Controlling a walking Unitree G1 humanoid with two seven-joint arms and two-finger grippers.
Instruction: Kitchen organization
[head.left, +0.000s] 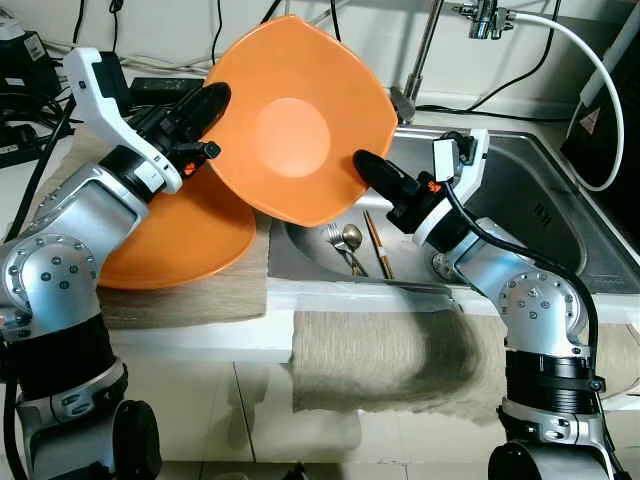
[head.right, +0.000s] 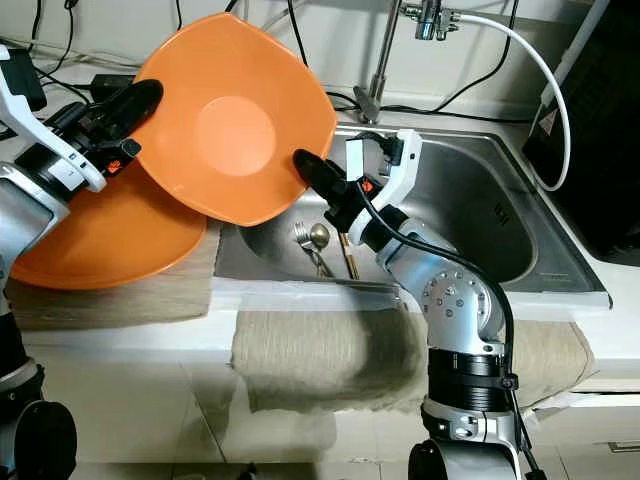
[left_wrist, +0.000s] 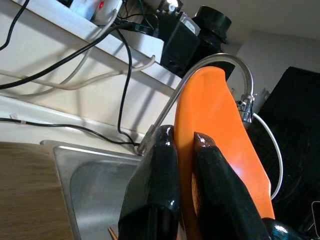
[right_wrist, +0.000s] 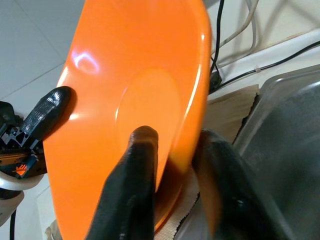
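- Your left gripper (head.left: 205, 105) and right gripper (head.left: 368, 168) both pinch opposite rims of the tilted orange plate (head.left: 300, 120).
- It hangs above the sink's (head.left: 520, 190) left edge, nearer the second plate (head.left: 190, 240).

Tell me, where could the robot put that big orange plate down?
The right half of the steel sink basin is bare, past the spoon, fork and chopsticks lying at its left. The beige mat is crowded: another orange plate covers most of it, leaving a strip along the front edge.
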